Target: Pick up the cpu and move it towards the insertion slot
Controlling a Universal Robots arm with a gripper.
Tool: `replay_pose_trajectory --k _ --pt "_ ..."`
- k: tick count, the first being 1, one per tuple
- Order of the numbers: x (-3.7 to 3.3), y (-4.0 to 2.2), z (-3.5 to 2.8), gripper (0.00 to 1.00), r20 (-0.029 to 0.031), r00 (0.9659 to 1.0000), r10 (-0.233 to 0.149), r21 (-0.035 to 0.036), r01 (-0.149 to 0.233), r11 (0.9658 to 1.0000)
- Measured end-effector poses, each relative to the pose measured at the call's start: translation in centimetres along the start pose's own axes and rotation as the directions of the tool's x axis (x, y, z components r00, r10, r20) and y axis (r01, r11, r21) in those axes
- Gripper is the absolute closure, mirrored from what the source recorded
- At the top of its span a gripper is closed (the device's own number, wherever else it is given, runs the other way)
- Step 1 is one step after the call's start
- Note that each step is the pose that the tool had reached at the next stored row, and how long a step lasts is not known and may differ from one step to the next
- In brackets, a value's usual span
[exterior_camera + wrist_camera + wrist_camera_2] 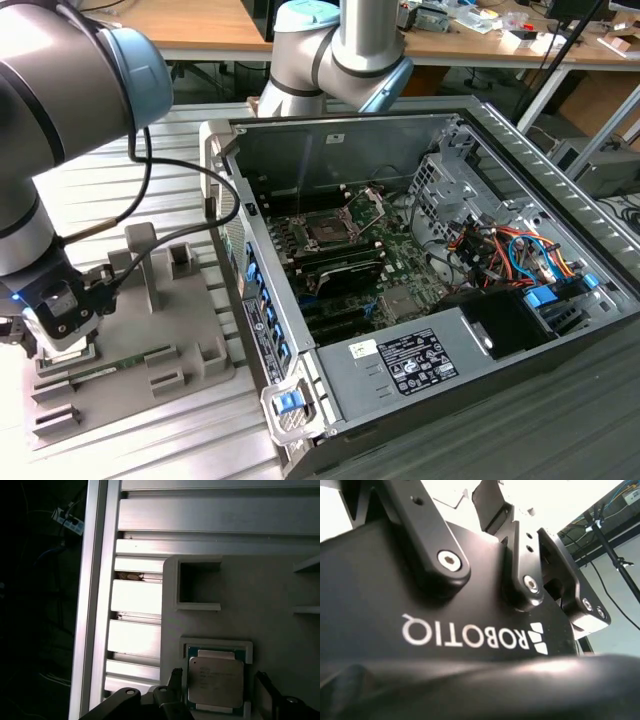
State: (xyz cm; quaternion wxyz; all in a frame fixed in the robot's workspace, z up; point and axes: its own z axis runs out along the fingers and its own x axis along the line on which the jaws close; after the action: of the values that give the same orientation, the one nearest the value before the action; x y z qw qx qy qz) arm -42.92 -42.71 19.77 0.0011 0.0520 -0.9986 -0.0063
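Observation:
In the first wrist view the cpu (216, 680), a small square chip with a pale silver top, lies flat in a square recess of the grey tray (250, 590). My gripper (218, 676) is low over it and open. One dark finger (175, 677) stands close beside one edge of the chip, and the other finger (264, 687) stands off the opposite edge with a small gap. In the exterior view my gripper (55, 320) hangs over the grey tray (190, 330) at the exterior view's left. The insertion slot (328, 228) sits on the motherboard inside the open computer case, with its bracket raised.
The open computer case (420, 300) fills the exterior view's right, holding cables, a drive cage and a power supply. The grey tray carries raised blocks (140, 250) near my gripper. A cable (150, 170) loops from the arm. The base is ribbed aluminium profile (140, 595).

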Motion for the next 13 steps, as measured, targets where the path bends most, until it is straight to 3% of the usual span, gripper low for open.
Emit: replay_pose_trajectory --k 13 --pt "-0.03 0.23 0.69 0.34 -0.0002 0.9997 -0.025 0.0000 0.025 0.9997"
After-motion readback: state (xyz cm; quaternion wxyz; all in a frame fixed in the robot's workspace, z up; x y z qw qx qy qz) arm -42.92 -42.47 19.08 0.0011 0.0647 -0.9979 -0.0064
